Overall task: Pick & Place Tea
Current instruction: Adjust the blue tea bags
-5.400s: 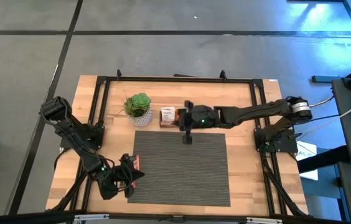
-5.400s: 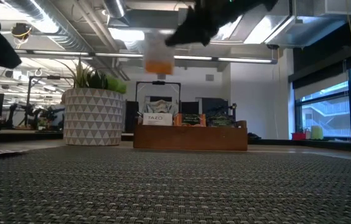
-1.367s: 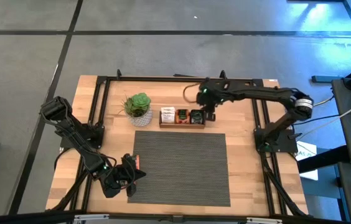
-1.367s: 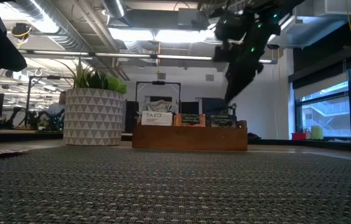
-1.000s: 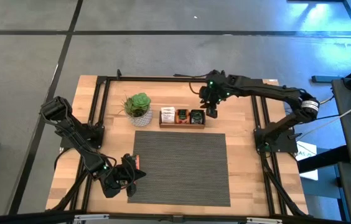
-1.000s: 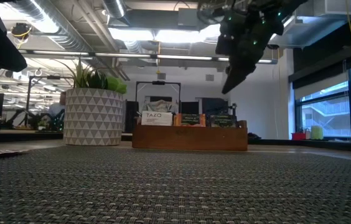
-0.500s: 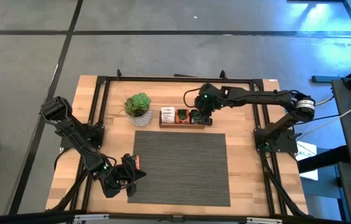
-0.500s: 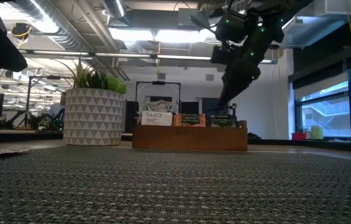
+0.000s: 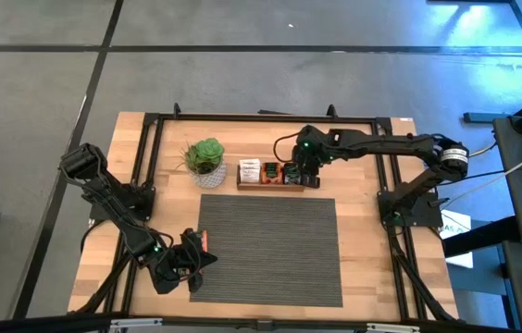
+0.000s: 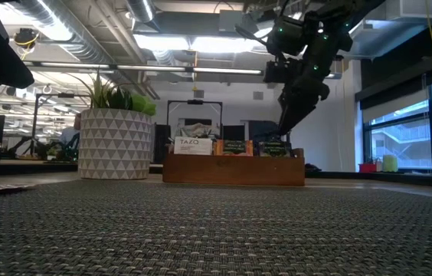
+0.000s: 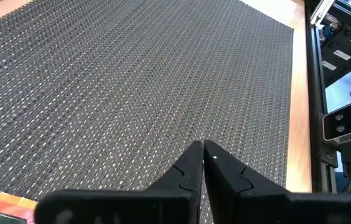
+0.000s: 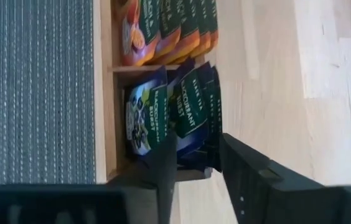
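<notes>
Right gripper [image 12: 194, 155] hovers just above the tray [image 9: 271, 185] — fingers parted over dark sachets [image 12: 175, 115], none gripped.

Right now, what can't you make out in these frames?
- Right gripper: the wrist view shows its fingers over the dark sachets in the tray's end compartment, but not how far above them.
- High view: the right arm covers that compartment.
- Low view: tray wall hides the sachets' lower parts.
- Left wrist view: orange sachet cut off by the edge and the shut left gripper.
</notes>
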